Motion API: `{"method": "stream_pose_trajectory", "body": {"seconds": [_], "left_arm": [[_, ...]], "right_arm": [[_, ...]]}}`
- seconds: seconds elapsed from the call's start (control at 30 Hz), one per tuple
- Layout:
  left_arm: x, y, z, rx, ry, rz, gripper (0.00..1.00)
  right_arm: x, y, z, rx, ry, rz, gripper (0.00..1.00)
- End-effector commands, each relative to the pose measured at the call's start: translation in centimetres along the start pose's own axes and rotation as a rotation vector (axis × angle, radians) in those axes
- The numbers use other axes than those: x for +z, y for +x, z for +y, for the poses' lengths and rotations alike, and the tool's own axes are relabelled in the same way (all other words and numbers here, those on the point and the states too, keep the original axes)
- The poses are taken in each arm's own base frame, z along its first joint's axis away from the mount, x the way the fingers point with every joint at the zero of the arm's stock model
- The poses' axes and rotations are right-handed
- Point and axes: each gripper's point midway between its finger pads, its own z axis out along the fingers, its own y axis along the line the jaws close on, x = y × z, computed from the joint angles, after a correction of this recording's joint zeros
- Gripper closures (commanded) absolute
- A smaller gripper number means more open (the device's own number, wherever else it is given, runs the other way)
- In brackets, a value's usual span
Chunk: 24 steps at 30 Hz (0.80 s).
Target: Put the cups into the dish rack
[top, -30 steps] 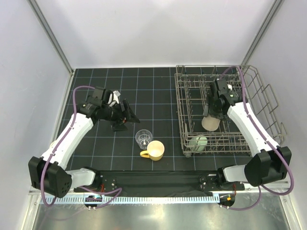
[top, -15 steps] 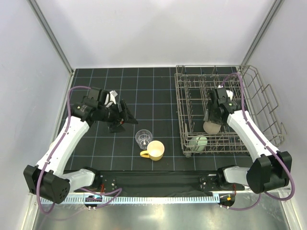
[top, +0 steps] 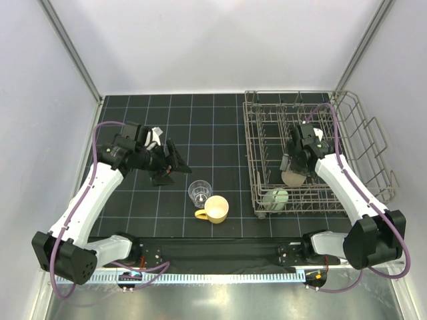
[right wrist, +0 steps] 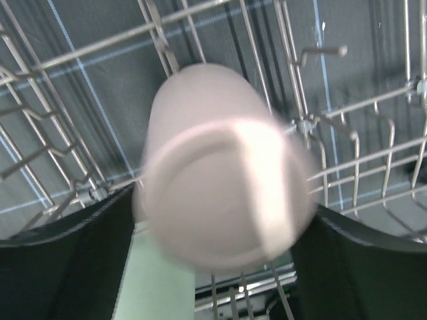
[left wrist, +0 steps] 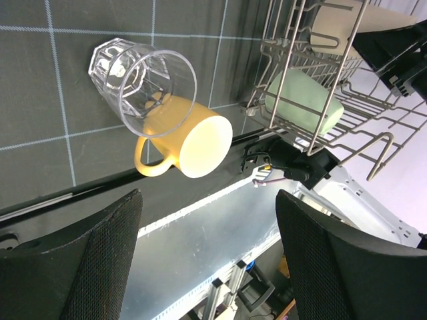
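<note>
The grey wire dish rack (top: pixel 267 133) stands at the right. A pale green cup (top: pixel 275 198) lies on its side in the rack's near end. My right gripper (top: pixel 295 163) is inside the rack. The tan tumbler (top: pixel 293 177) sits between its spread fingers, blurred in the right wrist view (right wrist: pixel 223 180) while the rack wires (right wrist: pixel 373 160) stay sharp. The clear glass (top: pixel 199 192) and the yellow mug (top: pixel 215 209) sit together on the mat. My left gripper (top: pixel 173 167) is open and empty, just left of the glass. No light blue cup is in view.
The left wrist view shows the glass (left wrist: pixel 143 83), the mug (left wrist: pixel 193 143) standing upright, the green cup (left wrist: pixel 303 107) and the rack (left wrist: pixel 293 67). A black strip (top: pixel 213 250) runs along the near edge. White walls enclose the mat.
My right gripper has lowered the tan tumbler a little deeper into the rack, and the tumbler now moves loosely between the fingers. My left arm has drawn back slightly to the left.
</note>
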Motion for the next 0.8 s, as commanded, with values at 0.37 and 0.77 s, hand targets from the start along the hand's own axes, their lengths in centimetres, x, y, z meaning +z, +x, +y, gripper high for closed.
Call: {"method": "stream_pose_trajectory", "body": {"seconds": [0.37, 0.77], "left_arm": [[1.1, 0.4, 2.5, -0.046, -0.211, 0.064, 0.31], [-7.0, -6.8, 12.2, -0.171, -0.69, -0.389, 0.32]], "right_arm": [[-9.9, -5.7, -1.4, -0.039, -0.031, -0.159, 0.01], [-14.9, -5.8, 0.5, -0.053, -0.198, -0.132, 0.0]]}}
